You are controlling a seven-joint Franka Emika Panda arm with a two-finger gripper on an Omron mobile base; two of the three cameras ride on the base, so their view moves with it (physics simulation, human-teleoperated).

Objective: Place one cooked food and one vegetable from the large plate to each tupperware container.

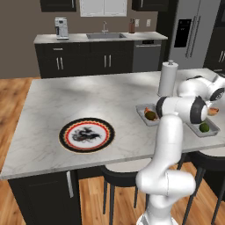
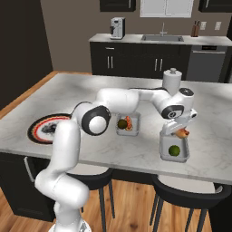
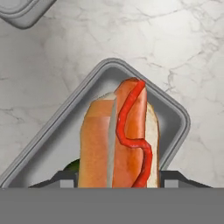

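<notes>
Grey-veined marble covers the island counter (image 1: 88, 94), and on it sit the large plate (image 1: 86, 135), two tupperware containers and a white paper-towel roll (image 2: 171, 81). In the left base view the plate lies toward the near left of the island, well apart from the trays; its white centre with the black scribble is bare.

The gripper (image 2: 181, 132) hangs just above the right-hand tupperware container (image 2: 173, 147), its jaws wide apart around a hot dog (image 3: 120, 135) — a sausage in a bun with a wavy line of red sauce along it. The hand view looks straight down the hot dog into this tray, whose rounded grey rim frames it on the marble. A round green vegetable (image 2: 173, 150) already lies in the near end of the same tray; a sliver of it shows at the hot dog's lower left in the hand view.

The other tupperware container (image 2: 126, 123) stands to the left, near the first but apart from it. It holds a dark green round vegetable (image 2: 122, 123) and, beside it, an orange-red piece of food (image 2: 129, 121) too small to name.

The paper-towel roll stands upright behind the trays — between them and the far edge of the island.
</notes>
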